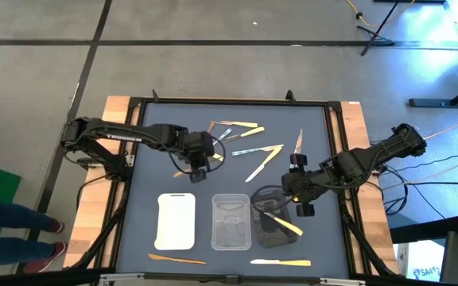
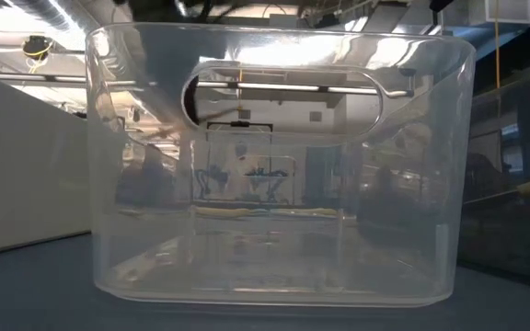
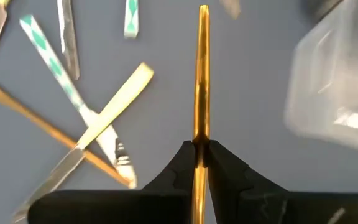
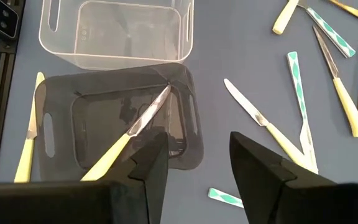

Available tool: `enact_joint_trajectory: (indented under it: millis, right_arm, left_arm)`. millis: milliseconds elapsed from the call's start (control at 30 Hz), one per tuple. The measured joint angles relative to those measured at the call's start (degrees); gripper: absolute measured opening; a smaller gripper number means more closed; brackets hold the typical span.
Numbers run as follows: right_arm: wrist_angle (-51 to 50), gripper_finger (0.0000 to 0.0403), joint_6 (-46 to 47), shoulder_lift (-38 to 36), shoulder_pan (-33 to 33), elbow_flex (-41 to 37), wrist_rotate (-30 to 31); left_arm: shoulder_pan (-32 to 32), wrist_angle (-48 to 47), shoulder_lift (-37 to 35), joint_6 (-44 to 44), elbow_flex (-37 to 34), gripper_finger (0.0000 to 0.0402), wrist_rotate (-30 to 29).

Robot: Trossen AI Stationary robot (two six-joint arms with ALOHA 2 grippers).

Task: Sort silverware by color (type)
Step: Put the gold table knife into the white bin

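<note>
A gold metal utensil (image 3: 201, 74) is clamped between the fingers of my left gripper (image 1: 198, 163), over the far-left part of the table. My right gripper (image 1: 300, 199) hangs with jaws apart above the black tray (image 4: 64, 99), where one cream-handled knife (image 4: 132, 134) lies. The white tray (image 1: 176, 220) and clear tray (image 1: 230, 222) seem empty. Most silverware is unsorted.
</note>
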Motion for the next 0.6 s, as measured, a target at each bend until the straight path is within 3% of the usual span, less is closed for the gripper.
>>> enact_joint_trajectory:
  millis: [400,600]
  right_arm:
    - [-0.13,0.0159,-3.84,0.0,0.0,0.0,0.0]
    - [-0.13,0.0159,-4.31,0.0,0.0,0.0,0.0]
  left_arm:
    - [-11.69,0.17,-0.07,-23.52,7.24,0.0018,-1.1]
    - [-19.24,-0.03,-0.07,-34.8,7.25,0.0018,-6.52]
